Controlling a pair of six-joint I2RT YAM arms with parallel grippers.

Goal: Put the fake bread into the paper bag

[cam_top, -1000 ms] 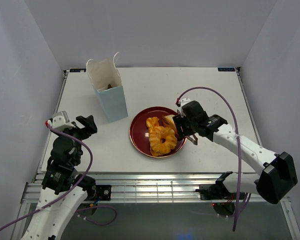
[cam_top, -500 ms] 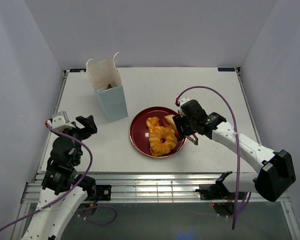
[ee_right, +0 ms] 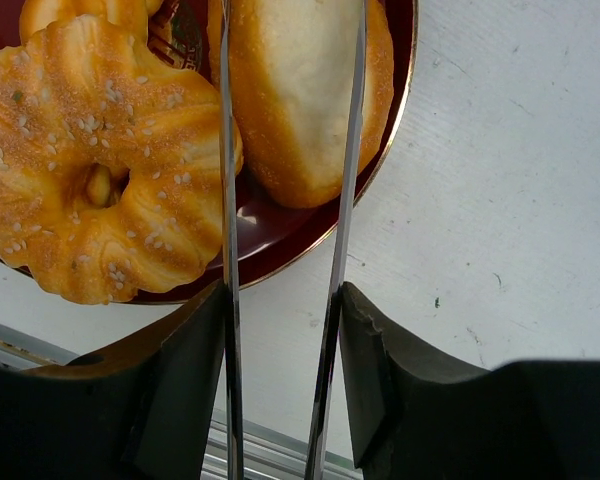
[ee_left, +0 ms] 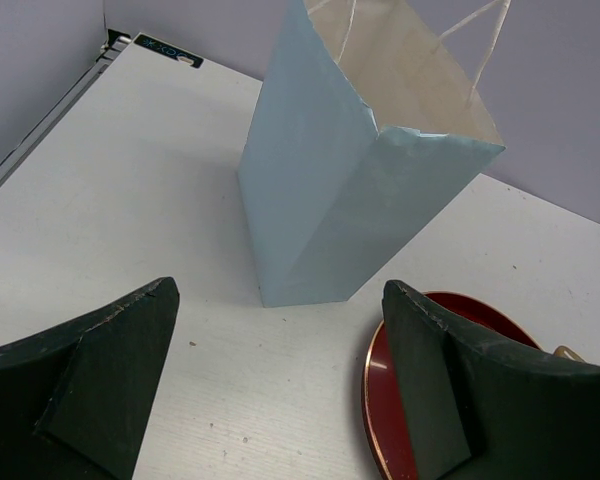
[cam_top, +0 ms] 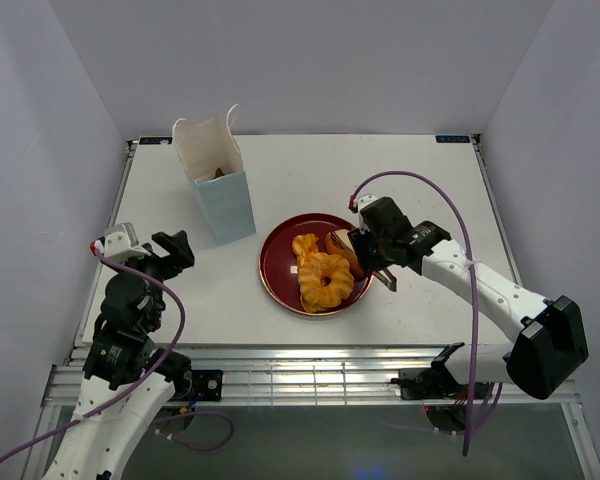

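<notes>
Right gripper point(ee_right: 280, 335) clamped on tongs point(ee_right: 227, 200); blades parted, running straight ahead from fingers. Bun point(ee_right: 295, 100) sits between blades toward far end, long axis along them. Cannot tell whether blades press it. Twisted ring point(ee_right: 90, 170) just outside left blade. Both on plate point(ee_right: 280, 235). Paper bag point(cam_top: 225, 200) well to the left of tool, past plate. Left gripper point(ee_left: 280, 385) spread wide, empty, nearer bag. Judgement: pinch goes across bun's short axis.

Glossy fake bread point(cam_top: 325, 278) near upright (open) paper bag point(cam_top: 225, 205).
</notes>
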